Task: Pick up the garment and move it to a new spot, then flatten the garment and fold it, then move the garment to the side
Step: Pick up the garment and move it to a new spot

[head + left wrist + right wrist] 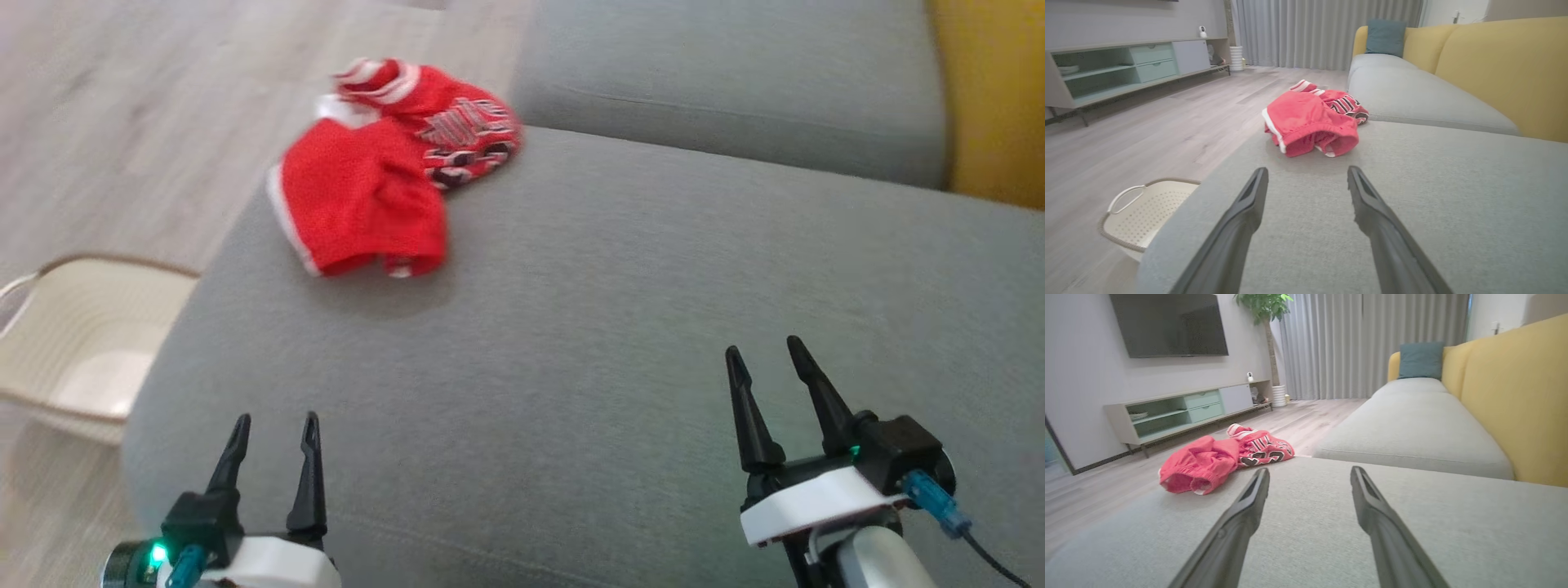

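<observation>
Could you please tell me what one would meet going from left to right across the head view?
In order: white basket → red garment → right gripper → yellow sofa back.

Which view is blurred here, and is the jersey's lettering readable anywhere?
Head view: motion-smeared, and the lettering on the garment is illegible. Left wrist view: sharp, with soft even light and a faint shadow under it. Right wrist view: sharp; black white-outlined lettering shows, though crumpled.
</observation>
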### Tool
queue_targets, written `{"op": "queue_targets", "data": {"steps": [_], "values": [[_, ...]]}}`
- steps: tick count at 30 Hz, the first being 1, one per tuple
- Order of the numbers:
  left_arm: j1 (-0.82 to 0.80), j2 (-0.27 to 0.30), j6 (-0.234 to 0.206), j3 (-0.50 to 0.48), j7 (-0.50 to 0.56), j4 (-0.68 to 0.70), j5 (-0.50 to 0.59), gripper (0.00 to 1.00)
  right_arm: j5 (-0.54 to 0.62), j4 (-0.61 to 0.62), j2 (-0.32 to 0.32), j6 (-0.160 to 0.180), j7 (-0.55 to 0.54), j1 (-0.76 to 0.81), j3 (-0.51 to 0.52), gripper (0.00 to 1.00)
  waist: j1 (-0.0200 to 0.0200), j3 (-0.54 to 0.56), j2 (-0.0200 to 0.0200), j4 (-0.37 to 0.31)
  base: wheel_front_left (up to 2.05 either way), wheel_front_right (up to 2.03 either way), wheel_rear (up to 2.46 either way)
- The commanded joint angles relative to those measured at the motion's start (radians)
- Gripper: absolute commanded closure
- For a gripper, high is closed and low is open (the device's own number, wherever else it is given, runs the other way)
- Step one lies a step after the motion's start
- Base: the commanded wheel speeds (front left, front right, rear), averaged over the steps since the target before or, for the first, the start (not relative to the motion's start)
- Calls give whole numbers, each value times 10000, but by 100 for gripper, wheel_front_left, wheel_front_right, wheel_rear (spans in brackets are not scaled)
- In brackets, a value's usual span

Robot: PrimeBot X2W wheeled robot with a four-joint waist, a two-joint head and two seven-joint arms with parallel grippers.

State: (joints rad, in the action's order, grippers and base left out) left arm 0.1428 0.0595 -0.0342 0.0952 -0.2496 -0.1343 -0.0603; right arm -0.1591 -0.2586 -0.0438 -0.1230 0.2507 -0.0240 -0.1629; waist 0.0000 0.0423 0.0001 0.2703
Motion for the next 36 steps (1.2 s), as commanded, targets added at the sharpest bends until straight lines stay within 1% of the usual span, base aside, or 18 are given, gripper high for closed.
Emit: {"op": "queue_targets", "data": {"steps": [1, 3, 7, 11, 17, 21, 24, 28, 31, 33, 36], "values": [[-250, 74, 35, -343, -122, 344, 78, 0, -109, 353, -64, -77, 111, -182, -263, 0, 0, 94, -1, 973, 0, 0, 0], [-207, 97, 41, -356, -122, 364, 97, 0, -160, 361, -64, -77, 111, -152, -294, 0, 0, 123, -1, 1371, 0, 0, 0], [-82, 154, 41, -439, -122, 418, 88, 0, -251, 325, -64, -77, 111, -145, -381, 0, 0, 167, -1, 1913, 0, 0, 0], [-12, 176, 30, -501, -122, 458, 75, 0, -294, 313, -64, -77, 111, -158, -443, 0, 0, 172, -1, 2117, 0, 0, 0], [92, 208, 34, -627, -122, 561, 30, 0, -320, 276, -64, -77, 111, -180, -550, 0, 0, 141, -1, 2132, 0, 0, 0], [89, 272, 21, -801, -122, 600, -31, 0, -256, 273, -64, -77, 111, -185, -546, 0, 0, 65, -1, 1925, 0, 0, 0], [-70, 432, 65, -978, -122, 620, -83, 0, -168, 267, -64, -77, 111, -197, -506, 0, 0, -45, -1, 1723, 0, 0, 0], [-673, 856, 172, -1192, -122, 813, -29, 0, 43, 306, -64, -77, 111, -312, -446, 0, 0, -420, -1, 1403, 0, 0, 0], [-1559, 1358, 346, -1259, -61, 910, 101, 0, 262, 360, -64, -77, 111, -494, -374, 0, 0, -802, -1, 1148, 0, 0, 0], [-2348, 1750, 503, -1269, 149, 1002, 217, 0, 446, 423, -64, -77, 111, -665, -352, 0, 0, -1134, -1, 931, 0, 0, 0], [-3660, 2336, 877, -1144, 645, 987, 365, 0, 730, 545, -64, -77, 111, -957, -277, 0, 0, -1637, -1, 615, 0, 0, 0]]}}
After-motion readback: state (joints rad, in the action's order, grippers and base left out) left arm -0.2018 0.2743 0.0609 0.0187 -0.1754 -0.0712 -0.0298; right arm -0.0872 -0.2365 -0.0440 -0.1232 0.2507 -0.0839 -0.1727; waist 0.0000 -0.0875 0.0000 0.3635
